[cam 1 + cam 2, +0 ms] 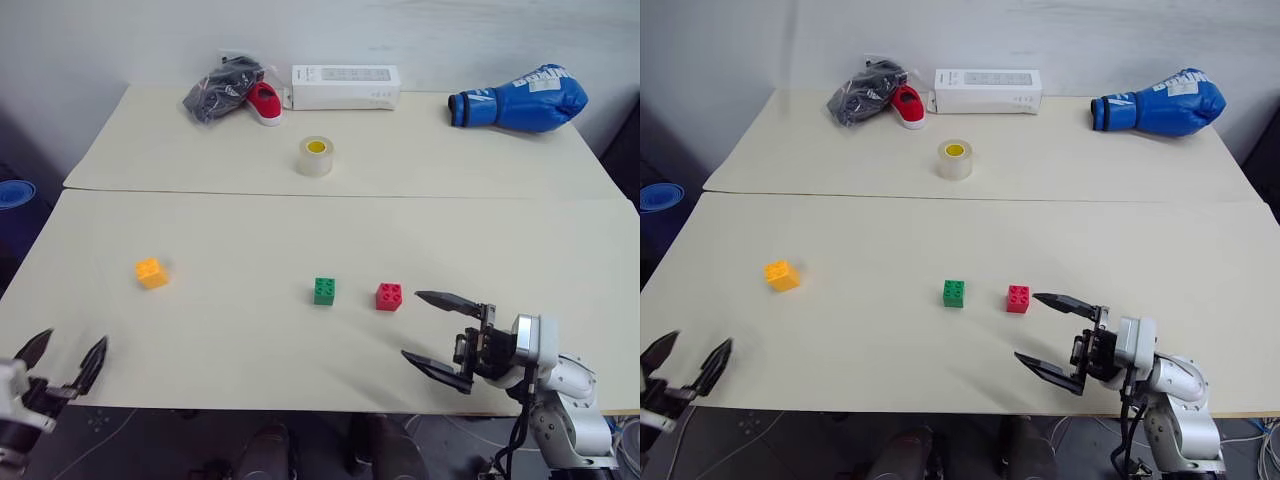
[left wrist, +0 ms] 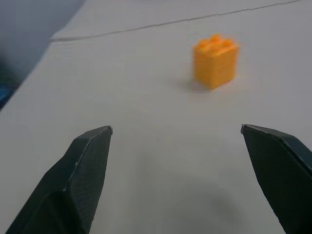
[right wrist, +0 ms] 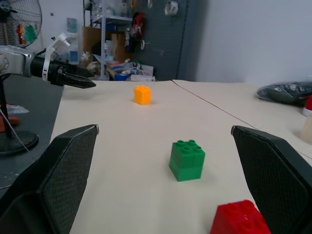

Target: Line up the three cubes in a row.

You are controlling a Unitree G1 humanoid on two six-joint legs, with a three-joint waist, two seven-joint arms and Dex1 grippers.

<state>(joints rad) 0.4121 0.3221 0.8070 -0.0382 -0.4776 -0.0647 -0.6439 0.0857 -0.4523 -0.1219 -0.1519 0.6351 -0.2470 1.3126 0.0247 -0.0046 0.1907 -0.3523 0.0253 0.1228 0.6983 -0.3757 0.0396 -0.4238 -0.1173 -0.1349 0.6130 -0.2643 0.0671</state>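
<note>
Right wrist view adds shelving (image 3: 117, 34) behind the orange-yellow cube (image 3: 142, 94). Left gripper (image 1: 62, 362) and right gripper (image 1: 438, 335): jaws spread wide, holding nothing, 0 contacts.

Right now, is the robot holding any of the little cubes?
No. The orange cube, green cube and red cube all sit on the table, clear of both open grippers.

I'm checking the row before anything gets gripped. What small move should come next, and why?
Probably the left gripper, open at the table's near edge, should reach for the orange-yellow cube. That cube sits far from the green cube and red cube, which sit close, side by side.
</note>
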